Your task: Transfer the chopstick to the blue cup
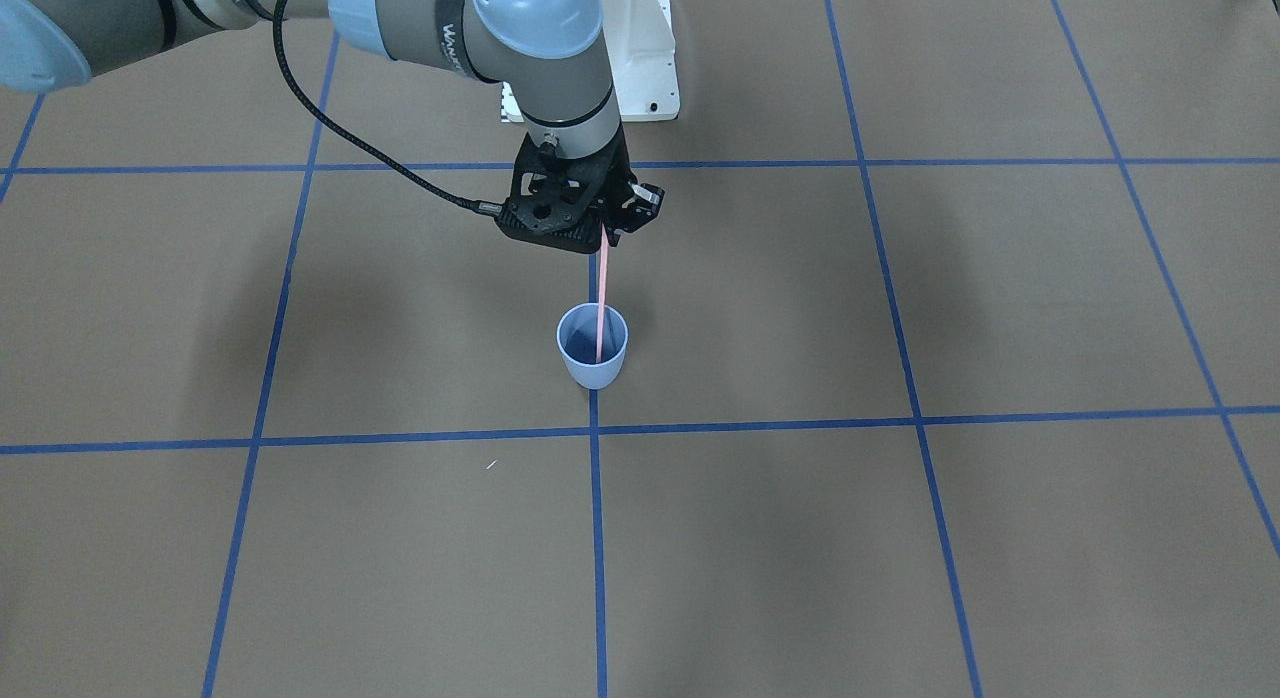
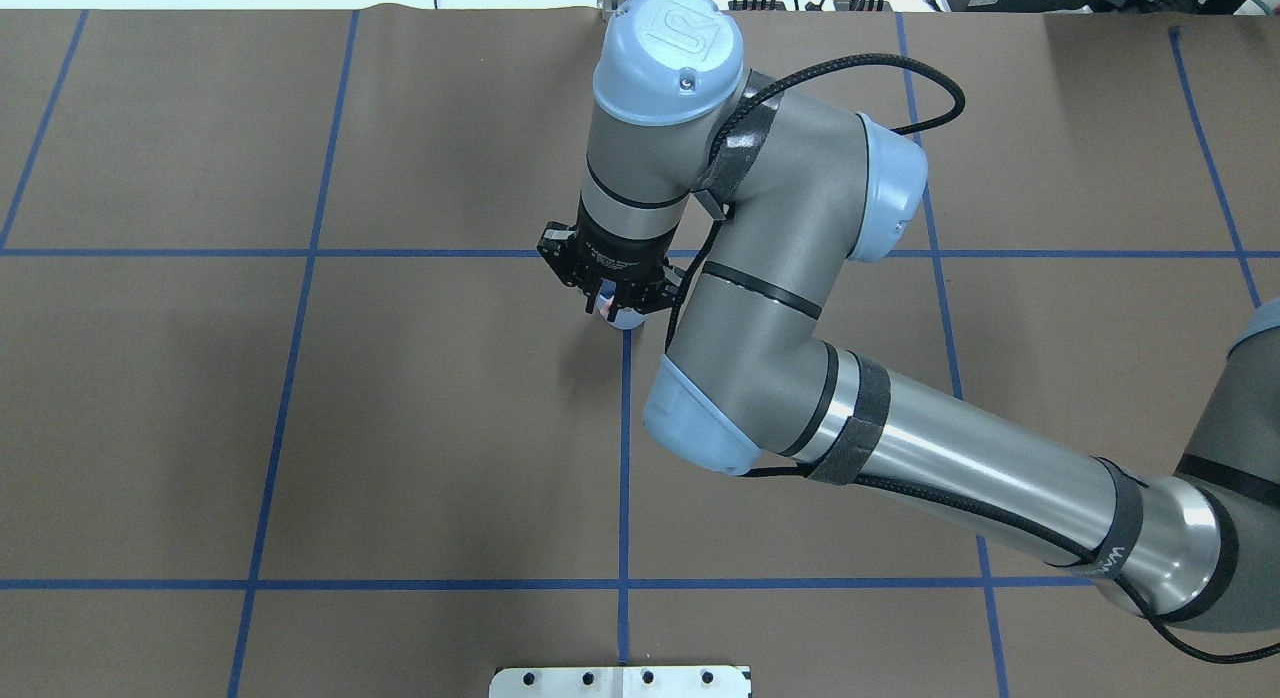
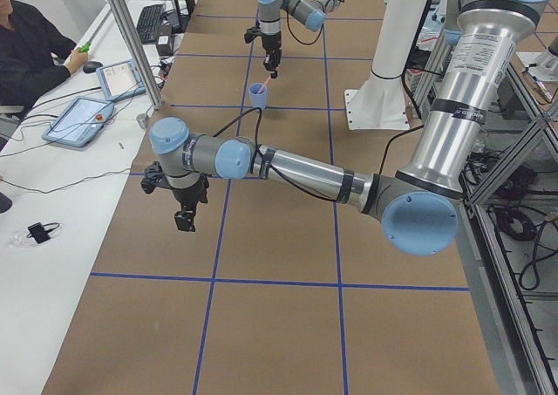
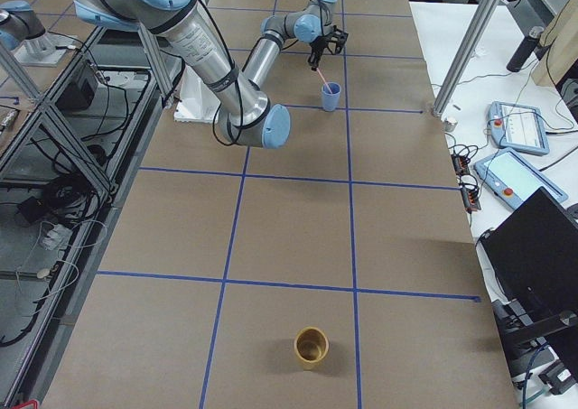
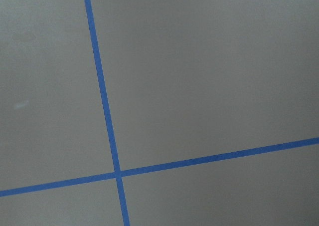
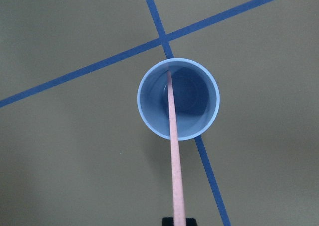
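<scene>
The pale blue cup (image 1: 592, 347) stands upright on a blue tape line at the table's middle. My right gripper (image 1: 608, 240) hangs above it, shut on the top of a pale pink chopstick (image 1: 602, 303). The stick hangs almost upright with its lower end inside the cup. The right wrist view looks straight down the chopstick (image 6: 174, 146) into the cup (image 6: 204, 116). In the overhead view the gripper (image 2: 612, 303) hides most of the cup (image 2: 630, 321). My left gripper (image 3: 185, 221) shows only in the exterior left view, low over bare table; I cannot tell whether it is open.
A small tan cup (image 4: 310, 345) stands far off near the table's end on my right side. The white arm base (image 1: 645, 68) sits behind the blue cup. Tablets (image 3: 80, 119) and an operator (image 3: 30, 46) are beside the table.
</scene>
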Tool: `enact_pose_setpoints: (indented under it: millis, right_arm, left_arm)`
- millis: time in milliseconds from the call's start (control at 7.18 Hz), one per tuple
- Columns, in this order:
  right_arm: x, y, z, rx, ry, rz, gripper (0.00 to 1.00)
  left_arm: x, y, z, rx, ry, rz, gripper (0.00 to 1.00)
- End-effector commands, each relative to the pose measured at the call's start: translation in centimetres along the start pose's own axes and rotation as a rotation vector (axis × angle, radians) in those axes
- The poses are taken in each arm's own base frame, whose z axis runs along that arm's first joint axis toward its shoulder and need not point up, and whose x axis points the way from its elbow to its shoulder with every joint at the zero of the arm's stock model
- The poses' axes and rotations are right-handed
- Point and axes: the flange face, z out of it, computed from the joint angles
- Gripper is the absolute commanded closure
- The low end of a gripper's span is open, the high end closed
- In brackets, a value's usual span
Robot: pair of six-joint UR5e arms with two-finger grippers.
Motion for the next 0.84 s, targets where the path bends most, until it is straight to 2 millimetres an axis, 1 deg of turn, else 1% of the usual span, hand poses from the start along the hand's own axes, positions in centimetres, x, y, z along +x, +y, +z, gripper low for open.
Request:
enact_pose_setpoints:
  millis: [0,139,278,418,557,696]
  right_arm:
    - [0.7,-1.6,-2.0,0.024,-0.044,-0.011,0.00]
    - [2.0,-2.7,-4.3,0.055,-0.069,-0.049,0.00]
    - [5.8,-4.5,-6.5,0.097,-0.083,-0.117,0.00]
    - [10.3,-7.4,-8.7,0.145,-0.076,-0.166,0.00]
    - [15.1,-10.7,-10.5,0.155,-0.059,-0.205,0.00]
    - [20.3,-14.3,-11.5,0.123,-0.041,-0.210,0.00]
  left_arm:
    - [-0.1,0.0,-0.1,0.001,0.000,0.000,0.02]
    - [-0.1,0.0,-0.1,0.001,0.000,0.000,0.02]
    - [0.0,0.0,-0.2,0.004,0.000,0.001,0.02]
    - [0.0,0.0,-0.3,0.005,0.000,0.002,0.02]
    - [-0.1,0.1,-0.2,0.003,0.000,0.002,0.02]
    - [-0.1,0.2,-0.1,0.002,0.000,0.001,0.02]
